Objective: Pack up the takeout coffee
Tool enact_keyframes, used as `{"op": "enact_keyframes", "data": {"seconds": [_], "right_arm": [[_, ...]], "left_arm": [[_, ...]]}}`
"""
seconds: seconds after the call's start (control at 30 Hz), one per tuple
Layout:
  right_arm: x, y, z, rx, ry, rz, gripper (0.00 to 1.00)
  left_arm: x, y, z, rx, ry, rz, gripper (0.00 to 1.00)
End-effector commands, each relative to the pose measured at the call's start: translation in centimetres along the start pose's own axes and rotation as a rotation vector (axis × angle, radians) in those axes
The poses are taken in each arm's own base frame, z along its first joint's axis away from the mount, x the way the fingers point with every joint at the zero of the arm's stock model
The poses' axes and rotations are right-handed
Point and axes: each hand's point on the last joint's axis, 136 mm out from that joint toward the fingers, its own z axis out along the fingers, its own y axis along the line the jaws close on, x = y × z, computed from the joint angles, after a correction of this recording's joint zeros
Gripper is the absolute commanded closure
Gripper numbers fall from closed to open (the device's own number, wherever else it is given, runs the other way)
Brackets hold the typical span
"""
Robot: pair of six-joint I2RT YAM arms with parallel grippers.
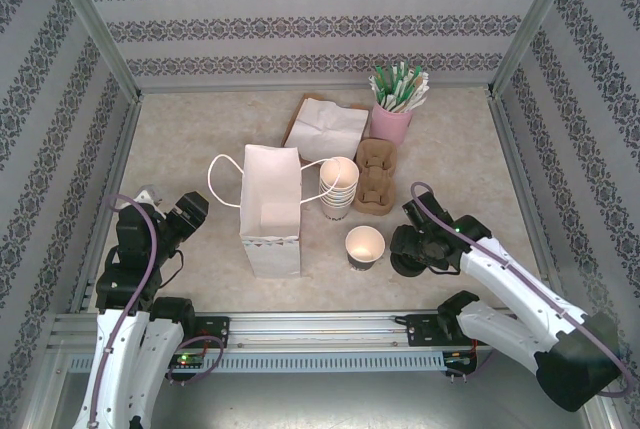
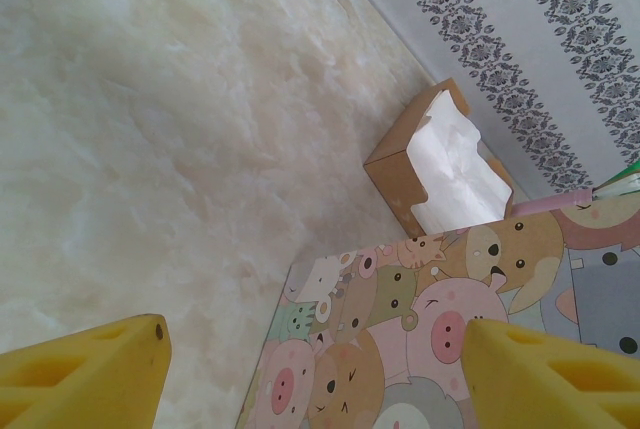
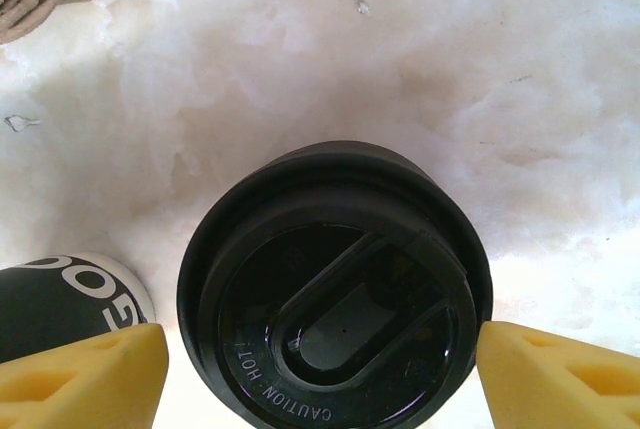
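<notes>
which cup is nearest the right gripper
The lone dark-sided cup, just left of the right gripper; the stacked cups sit farther back by the bag.

Bare table (image 1: 180,144) lies left of the bag (image 1: 270,211); stacked cups (image 1: 338,187) and carrier (image 1: 376,177) crowd its right.

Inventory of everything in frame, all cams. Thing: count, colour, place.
paper bag: 1, white, cartoon-animal side, upright and open, table centre
stacked paper cups: 1 stack, cream, right of the bag
single paper cup: 1, dark sleeve, lidless, in front of the stack
black sip lid: possibly a low stack, count unclear, right of the single cup
cup carrier: 1, brown cardboard, right of the stacked cups
pink cup: 1, back right
packets: several, green and white, in the pink cup
napkin box: 1, brown, white napkins, behind the bag
table: beige marble look
left tool: open, left of the bag
right tool: open, astride the lid
</notes>
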Motion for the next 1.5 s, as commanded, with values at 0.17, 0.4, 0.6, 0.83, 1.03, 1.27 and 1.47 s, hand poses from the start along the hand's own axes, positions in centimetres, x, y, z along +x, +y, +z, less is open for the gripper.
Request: {"op": "enact_keyframes", "data": {"seconds": [0.17, 0.4, 0.6, 0.83, 1.03, 1.27, 1.47], "right_arm": [[0.2, -1.3, 0.2, 0.055, -0.001, 0.005, 0.16], [0.4, -1.2, 0.8, 0.054, 0.008, 0.005, 0.17], [0.4, -1.2, 0.9, 0.048, 0.006, 0.012, 0.2], [0.5, -1.2, 1.2, 0.037, 0.006, 0.022, 0.22], [0.4, -1.1, 1.2, 0.025, 0.002, 0.032, 0.24], [0.1, -1.0, 0.3, 0.011, -0.011, 0.031, 0.3], [-0.4, -0.8, -1.4, -0.001, -0.028, 0.007, 0.3]], "left_arm": [[-0.3, -0.1, 0.1, 0.006, -0.009, 0.007, 0.23], [-0.2, -0.1, 0.1, 0.008, -0.007, 0.006, 0.23], [-0.2, -0.1, 0.1, 0.009, -0.008, 0.004, 0.23], [-0.2, -0.2, 0.1, 0.01, -0.007, 0.003, 0.23], [-0.2, -0.2, 0.1, 0.011, -0.006, 0.004, 0.23], [-0.3, -0.2, 0.0, 0.012, -0.008, 0.007, 0.23], [-0.4, -0.3, 0.0, 0.012, -0.013, 0.008, 0.23]]}}
